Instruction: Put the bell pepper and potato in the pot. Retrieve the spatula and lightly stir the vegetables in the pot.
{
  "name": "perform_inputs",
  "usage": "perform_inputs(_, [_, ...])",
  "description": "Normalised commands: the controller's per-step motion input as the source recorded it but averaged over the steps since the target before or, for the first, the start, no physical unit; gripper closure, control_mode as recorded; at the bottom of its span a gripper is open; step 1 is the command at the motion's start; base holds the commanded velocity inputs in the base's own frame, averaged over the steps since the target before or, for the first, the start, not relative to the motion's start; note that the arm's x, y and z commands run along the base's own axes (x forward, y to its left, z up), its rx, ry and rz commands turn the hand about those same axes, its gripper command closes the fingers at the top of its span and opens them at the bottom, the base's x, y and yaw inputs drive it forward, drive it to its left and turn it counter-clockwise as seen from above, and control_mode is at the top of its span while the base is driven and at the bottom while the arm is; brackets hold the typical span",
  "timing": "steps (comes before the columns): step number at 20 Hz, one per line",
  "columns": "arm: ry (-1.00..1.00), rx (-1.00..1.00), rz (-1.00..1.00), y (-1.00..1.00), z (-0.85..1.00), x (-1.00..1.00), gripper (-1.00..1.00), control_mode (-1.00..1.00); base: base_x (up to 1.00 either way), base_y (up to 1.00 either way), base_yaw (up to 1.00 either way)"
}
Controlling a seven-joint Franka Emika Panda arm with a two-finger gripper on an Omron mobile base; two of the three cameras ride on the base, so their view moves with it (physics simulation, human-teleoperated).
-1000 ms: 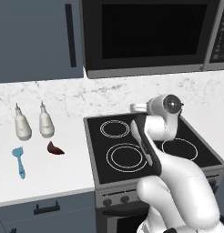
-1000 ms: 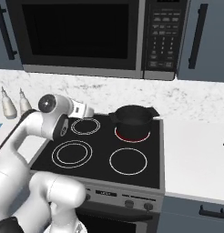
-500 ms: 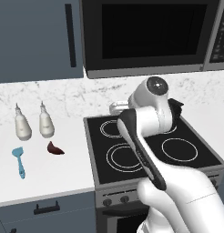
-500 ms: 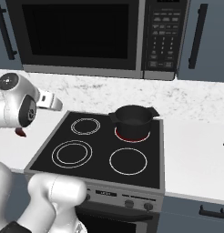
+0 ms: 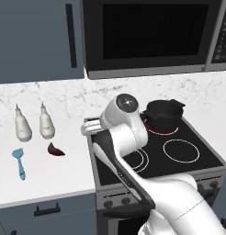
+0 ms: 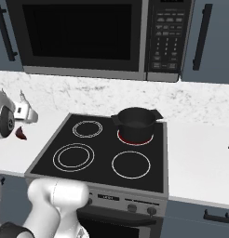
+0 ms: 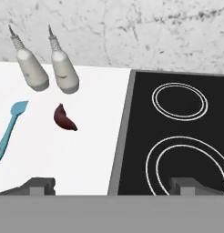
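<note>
In the left base view, you see the potato [image 5: 55,150] on the tabletop [image 5: 55,176], the spatula [image 5: 19,161] left of it, the pot [image 5: 163,114] on a back burner; in the right base view, the pot [image 6: 135,123] again (nothing visible inside); in the hand view, your hand [image 7: 112,184] spread wide, holding nothing, over the stove edge [image 7: 123,136], potato [image 7: 63,118] ahead.

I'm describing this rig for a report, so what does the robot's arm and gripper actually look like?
The arm is glossy white with rounded, bulging links, a dark band along one link and a dark round cap with a small ring mark at one joint. The gripper ends in two small dark grey, blocky finger tips. No loose cables show.
</note>
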Motion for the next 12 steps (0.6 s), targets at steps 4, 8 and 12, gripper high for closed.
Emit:
perform_inputs(4, [0.03, 0.00, 0.17, 0.73, -0.42, 0.23, -1.00, -1.00, 0.00, 0.00, 0.00])
perform_inputs(8, [0.12, 0.00, 0.15, 0.61, -0.23, 0.45, -1.00, -1.00, 0.00, 0.00, 0.00])
perform_inputs(12, [0.13, 0.00, 0.12, 0.68, -0.20, 0.34, -1.00, -1.00, 0.00, 0.00, 0.00])
